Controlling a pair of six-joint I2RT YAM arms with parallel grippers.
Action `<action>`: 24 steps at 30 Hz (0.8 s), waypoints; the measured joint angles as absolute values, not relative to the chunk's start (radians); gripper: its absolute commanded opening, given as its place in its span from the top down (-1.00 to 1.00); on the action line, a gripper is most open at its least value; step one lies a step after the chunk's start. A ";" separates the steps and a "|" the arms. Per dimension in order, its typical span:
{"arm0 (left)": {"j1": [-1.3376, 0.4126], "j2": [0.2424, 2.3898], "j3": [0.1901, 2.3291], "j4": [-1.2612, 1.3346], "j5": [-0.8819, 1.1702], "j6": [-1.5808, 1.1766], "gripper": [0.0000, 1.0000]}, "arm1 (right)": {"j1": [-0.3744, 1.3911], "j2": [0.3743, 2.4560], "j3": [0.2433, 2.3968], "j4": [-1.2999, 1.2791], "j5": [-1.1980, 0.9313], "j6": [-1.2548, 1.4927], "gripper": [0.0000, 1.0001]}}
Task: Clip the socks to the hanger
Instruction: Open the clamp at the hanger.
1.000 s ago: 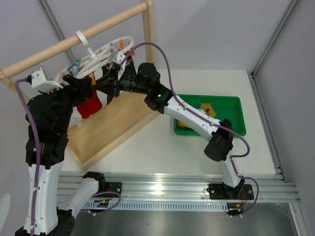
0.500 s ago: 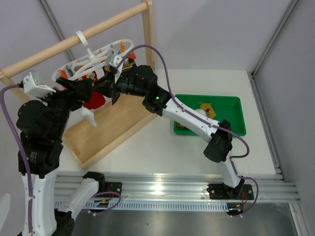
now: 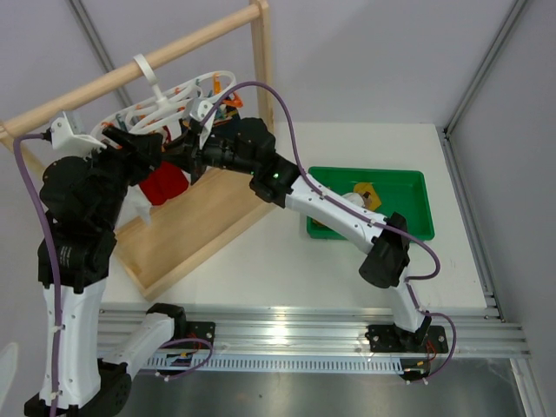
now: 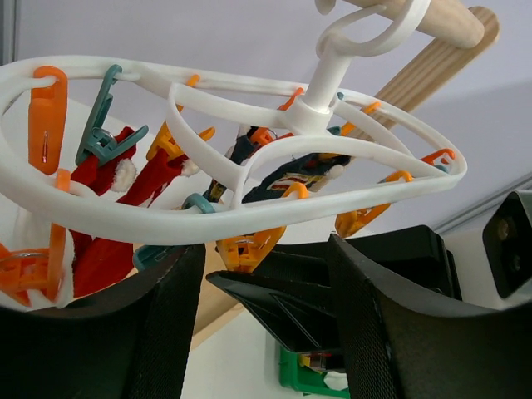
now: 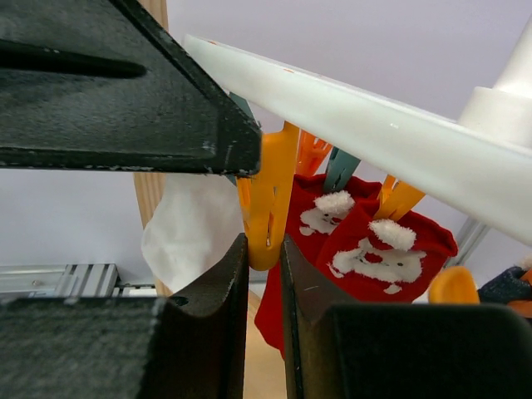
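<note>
The white hanger [image 3: 165, 102] hangs by its hook from the wooden rail; its frame fills the left wrist view [image 4: 249, 199]. Red socks [image 3: 165, 184] and dark socks hang from its pegs. A white sock [image 3: 139, 208] hangs below the hanger, and in the right wrist view [image 5: 187, 233] it shows behind my fingers. My right gripper [image 3: 187, 149] is shut on the lower end of an orange peg [image 5: 268, 208], a finger on each side [image 5: 264, 245]. My left gripper [image 3: 143, 148] sits under the hanger, jaws wide apart and empty [image 4: 264, 249]. A mustard sock [image 3: 365, 191] lies in the green tray.
The tall wooden rack has a rail [image 3: 104, 82], an upright post [image 3: 261, 52] and a tray base [image 3: 200, 221] under the hanger. A green tray [image 3: 408, 187] stands to the right of it. Metal frame posts stand at the back and right.
The left arm has turned a little under the hanger. The right gripper has barely moved. The hanger has swung and tilted.
</note>
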State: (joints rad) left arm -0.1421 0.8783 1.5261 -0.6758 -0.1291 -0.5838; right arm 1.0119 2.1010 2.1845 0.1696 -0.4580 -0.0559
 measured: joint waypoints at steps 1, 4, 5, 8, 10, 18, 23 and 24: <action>-0.142 0.882 1.528 -0.675 -0.130 -0.583 -0.24 | 1.013 2.101 2.185 0.168 -0.454 -0.057 1.00; -0.142 0.898 1.539 -0.677 -0.139 -0.577 -0.23 | 1.015 2.099 2.182 0.167 -0.448 -0.061 1.00; -0.142 0.903 1.543 -0.676 -0.142 -0.575 -0.19 | 1.015 2.098 2.180 0.167 -0.444 -0.062 1.00; -0.142 0.913 1.547 -0.676 -0.154 -0.575 -0.07 | 1.018 2.090 2.172 0.165 -0.432 -0.065 1.00; -0.142 0.918 1.551 -0.679 -0.157 -0.569 -0.01 | 1.019 2.086 2.166 0.165 -0.426 -0.068 1.00; -0.142 0.932 1.555 -0.695 -0.170 -0.566 0.07 | 1.019 2.081 2.156 0.163 -0.409 -0.081 1.00; -0.148 0.936 1.555 -0.699 -0.184 -0.567 0.07 | 1.021 2.081 2.156 0.162 -0.400 -0.083 1.00; -0.149 0.936 1.555 -0.699 -0.186 -0.567 0.07 | 1.022 2.081 2.156 0.161 -0.398 -0.084 1.00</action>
